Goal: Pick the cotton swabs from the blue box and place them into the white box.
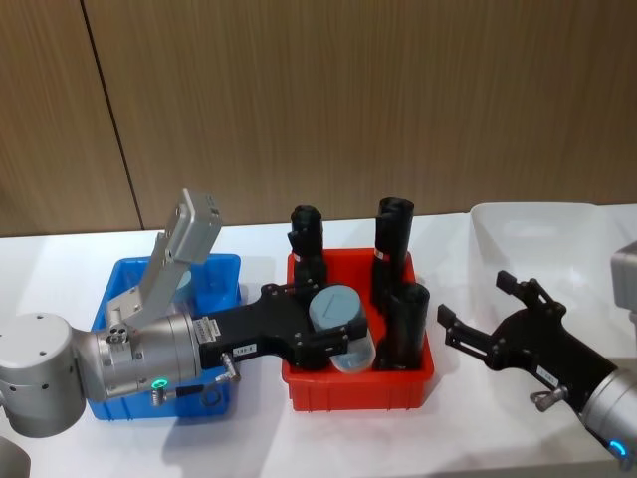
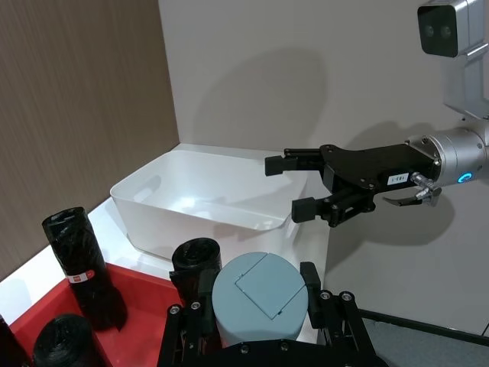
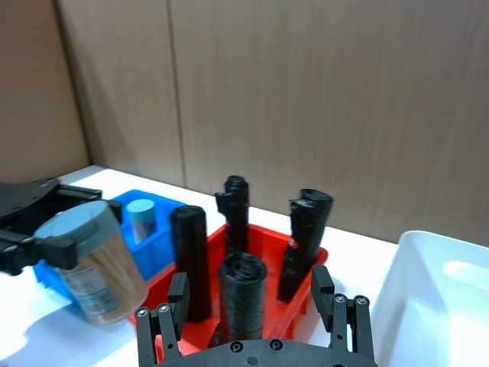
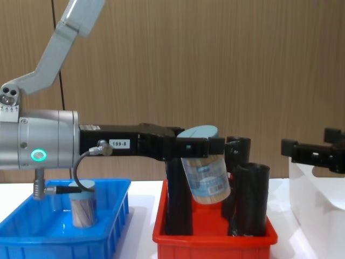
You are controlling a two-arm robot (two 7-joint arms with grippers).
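Observation:
My left gripper (image 1: 336, 331) is shut on a cotton swabs tub (image 1: 338, 317) with a pale-blue lid. It holds the tub tilted in the air above the red bin (image 1: 358, 393). The same tub (image 4: 206, 171) hangs between the black rolls in the chest view. A second cotton swabs tub (image 4: 82, 208) stands upright in the blue box (image 4: 32, 237) at the left. The white box (image 1: 542, 231) sits at the right of the table. My right gripper (image 1: 476, 299) hovers open and empty in front of the white box, its fingers pointing toward the red bin.
Several tall black wrapped rolls (image 1: 393, 234) stand upright in the red bin, which lies between the blue box (image 1: 214, 269) and the white box (image 2: 199, 222). A wood-panelled wall runs behind the white table.

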